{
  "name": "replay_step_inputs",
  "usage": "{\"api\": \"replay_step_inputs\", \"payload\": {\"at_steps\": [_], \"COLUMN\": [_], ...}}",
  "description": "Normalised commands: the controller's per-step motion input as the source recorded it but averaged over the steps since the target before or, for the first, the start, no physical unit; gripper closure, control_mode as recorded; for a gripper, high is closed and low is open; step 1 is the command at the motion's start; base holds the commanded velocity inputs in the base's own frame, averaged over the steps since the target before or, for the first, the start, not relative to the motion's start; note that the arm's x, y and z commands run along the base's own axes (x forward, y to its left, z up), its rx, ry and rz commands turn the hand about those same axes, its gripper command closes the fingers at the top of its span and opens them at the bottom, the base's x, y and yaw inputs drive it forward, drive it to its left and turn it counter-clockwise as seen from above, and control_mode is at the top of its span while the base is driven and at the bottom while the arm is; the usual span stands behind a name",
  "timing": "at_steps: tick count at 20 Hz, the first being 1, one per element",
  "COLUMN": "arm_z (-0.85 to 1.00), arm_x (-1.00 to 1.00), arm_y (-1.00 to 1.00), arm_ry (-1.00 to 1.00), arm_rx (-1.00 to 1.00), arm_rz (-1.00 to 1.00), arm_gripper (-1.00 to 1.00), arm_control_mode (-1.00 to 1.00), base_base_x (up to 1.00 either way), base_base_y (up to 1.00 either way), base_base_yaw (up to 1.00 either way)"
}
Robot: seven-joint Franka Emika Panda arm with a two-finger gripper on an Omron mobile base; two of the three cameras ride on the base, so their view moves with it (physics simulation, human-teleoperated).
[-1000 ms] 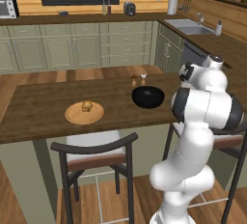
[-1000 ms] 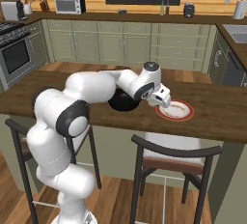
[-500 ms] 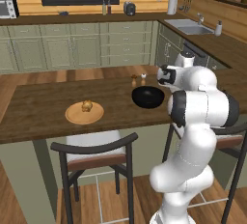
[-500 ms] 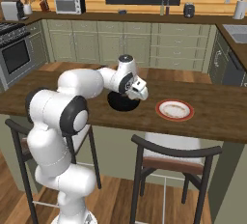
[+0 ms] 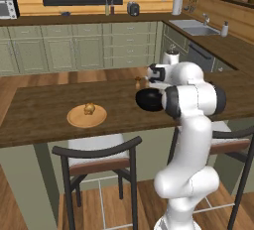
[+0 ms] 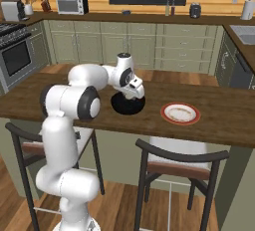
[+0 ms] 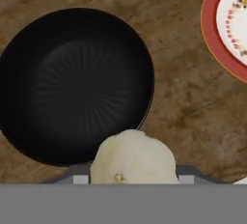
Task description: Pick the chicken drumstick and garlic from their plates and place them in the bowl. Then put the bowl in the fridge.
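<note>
My pincer point(image 7: 129, 177) pinches the garlic point(image 7: 132, 158) just above the near rim of the black bowl point(image 7: 72, 83) on the table point(image 7: 188, 117). I judge I am carrying it to the bowl. Next I should move over the bowl's middle and release; the drumstick point(image 5: 89, 108) waits on the wooden plate point(image 5: 87, 117).

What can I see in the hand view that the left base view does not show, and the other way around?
Hand view alone: the garlic held in the gripper, at the near rim of the bowl, and part of the red-rimmed plate.

Left base view alone: the wooden plate carrying the chicken drumstick, a chair, and the sink behind.

Both: the black bowl, empty inside in the hand view, on the dark wooden counter.
</note>
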Motion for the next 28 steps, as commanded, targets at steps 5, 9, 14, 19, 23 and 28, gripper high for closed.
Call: {"api": "replay_step_inputs", "payload": {"at_steps": [5, 9, 14, 19, 23, 28], "arm_z": [-0.49, -0.47, -0.40, -0.53, -0.12, 0.01], "arm_x": [0.65, 0.15, 0.04, 0.06, 0.00, -0.01], "arm_y": [0.18, 0.14, 0.22, 0.30, 0.10, 0.00], "arm_ry": [0.07, 0.12, 0.09, 0.11, 0.03, 0.00], "arm_rx": [0.00, 0.00, 0.00, 0.00, 0.00, 0.00], "arm_rz": [0.06, 0.06, 0.02, 0.00, 0.00, 0.01], "arm_gripper": [1.00, 1.00, 1.00, -1.00, -1.00, -1.00], "arm_control_mode": [-1.00, -1.00, -1.00, -1.00, -1.00, -1.00], "base_base_x": [0.00, 0.00, 0.00, 0.00, 0.00, 0.00], "base_base_y": [0.00, 0.00, 0.00, 0.00, 0.00, 0.00], "base_base_yaw": [0.00, 0.00, 0.00, 0.00, 0.00, 0.00]}}
